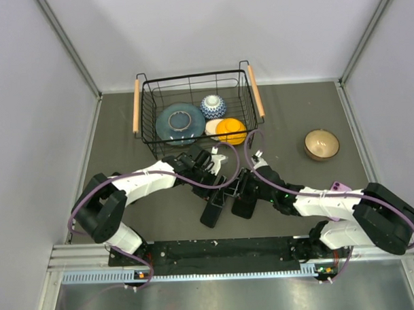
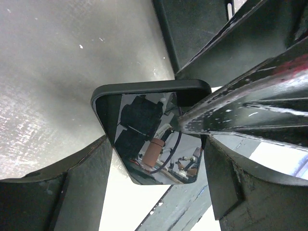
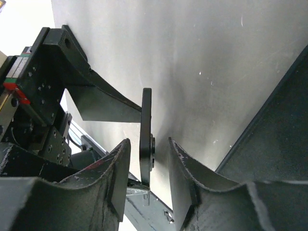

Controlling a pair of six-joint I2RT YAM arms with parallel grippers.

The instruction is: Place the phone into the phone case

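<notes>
The phone, glossy black with a mirror-like face, sits across my left gripper, whose fingers press on its two long edges. From above, the phone hangs tilted below the left gripper. In the right wrist view the phone shows edge-on, its camera bump facing right. My right gripper straddles it, with a gap on each side. The phone case, matte black, lies on the table just right of the phone, under the right gripper. The case lies beside the phone.
A black wire basket at the back holds a teal plate, a blue-and-white bowl and an orange piece. A tan bowl stands at the right. A purple phone lies by the right arm.
</notes>
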